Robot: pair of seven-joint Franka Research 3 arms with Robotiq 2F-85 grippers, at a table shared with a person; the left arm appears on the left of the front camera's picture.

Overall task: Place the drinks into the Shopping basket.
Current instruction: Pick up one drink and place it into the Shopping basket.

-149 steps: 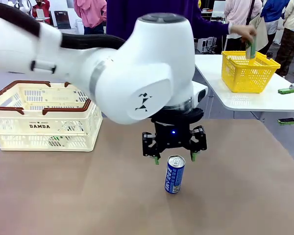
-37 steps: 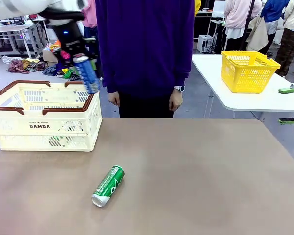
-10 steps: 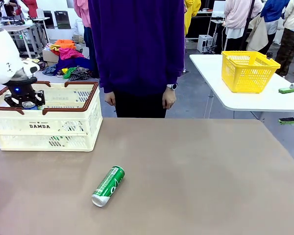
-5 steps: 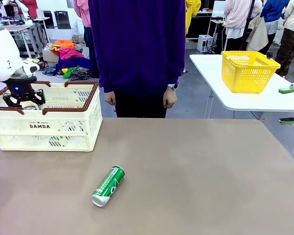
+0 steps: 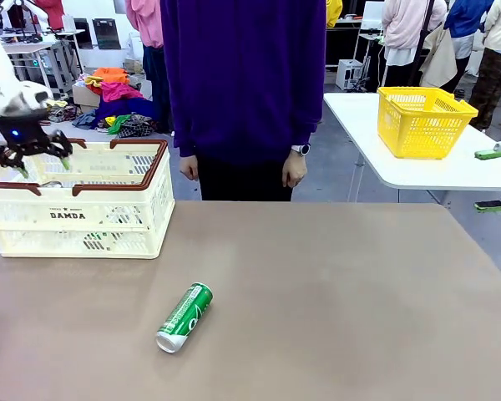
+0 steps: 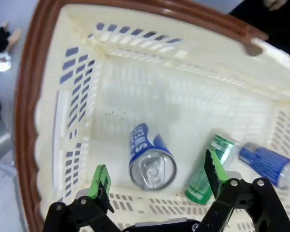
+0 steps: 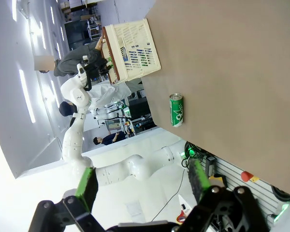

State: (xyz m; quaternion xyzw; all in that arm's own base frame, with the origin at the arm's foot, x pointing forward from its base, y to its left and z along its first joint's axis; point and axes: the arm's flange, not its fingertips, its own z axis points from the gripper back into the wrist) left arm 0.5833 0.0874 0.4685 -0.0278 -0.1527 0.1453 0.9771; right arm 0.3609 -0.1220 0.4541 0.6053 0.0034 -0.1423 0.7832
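The cream Shopping basket (image 5: 108,219) stands at the table's far left. My left gripper (image 5: 43,166) hangs open just above its left rim, holding nothing. In the left wrist view the left gripper (image 6: 156,169) looks down into the Shopping basket (image 6: 77,96). There a blue can (image 6: 152,155) shows its silver top, with a green can (image 6: 206,173) and a second blue can (image 6: 269,165) lying beside it. Another green can (image 5: 184,317) lies on its side on the brown table, also seen as the green can (image 7: 176,109) from the right wrist. My right gripper (image 7: 142,182) is open and empty.
A person in a purple top (image 5: 242,83) stands at the table's far edge, hands down at the sides. A yellow basket (image 5: 424,123) sits on a white side table (image 5: 434,171) at the back right. The brown tabletop (image 5: 342,292) stretches out right of the green can.
My left gripper opened and let the blue can go inside the basket. It then rose from inside the basket to just above the rim.
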